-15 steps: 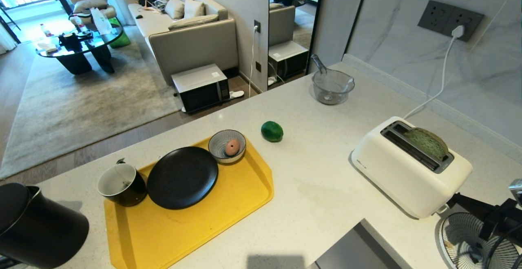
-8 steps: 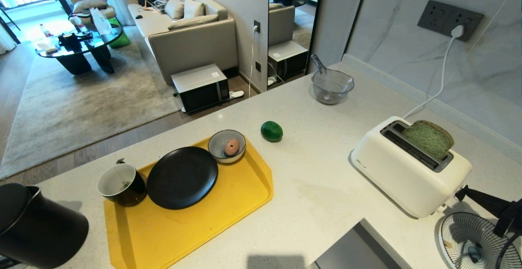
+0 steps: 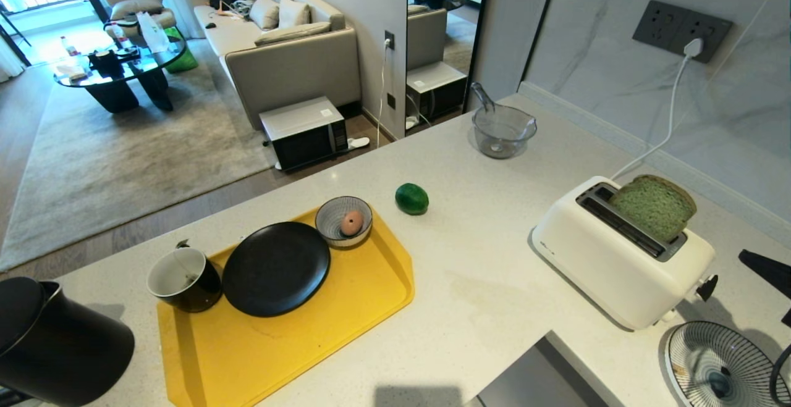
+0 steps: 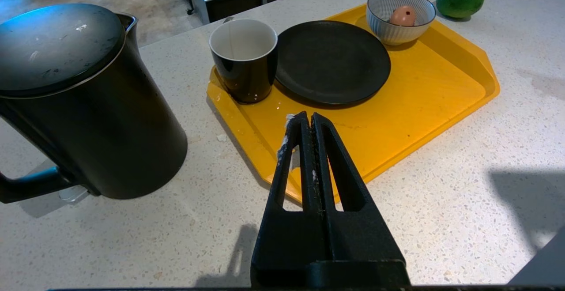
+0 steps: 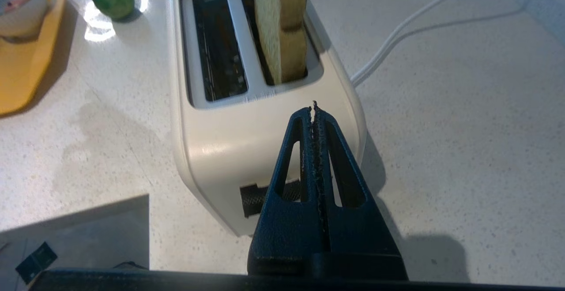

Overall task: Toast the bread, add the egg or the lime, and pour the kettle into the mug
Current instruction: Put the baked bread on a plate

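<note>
The pale green bread (image 3: 656, 206) stands high in the far slot of the white toaster (image 3: 609, 259), seen edge-on as bread (image 5: 280, 26) in the right wrist view. My right gripper (image 5: 314, 107) is shut and empty, off the toaster's lever end (image 5: 251, 199); its tip (image 3: 744, 255) shows at the right edge. The lime (image 3: 412, 199) lies on the counter. An egg (image 3: 351, 223) sits in a striped bowl (image 3: 346, 241) on the yellow tray (image 3: 321, 345), with a black plate (image 3: 275, 268) and the mug (image 3: 184, 279). The kettle (image 3: 55, 339) stands at the near left. My left gripper (image 4: 307, 116) hovers shut short of the tray's near edge.
A glass bowl (image 3: 503, 130) with a spoon sits at the back. The toaster's white cord runs to a wall socket (image 3: 683, 27). A round fan grille (image 3: 720, 364) is at the near right, and a dark inset panel (image 3: 537, 376) at the front. The counter's left edge drops to the floor.
The bread has risen in the slot. My right gripper has risen, away from the toaster's lever end. The left arm has not moved.
</note>
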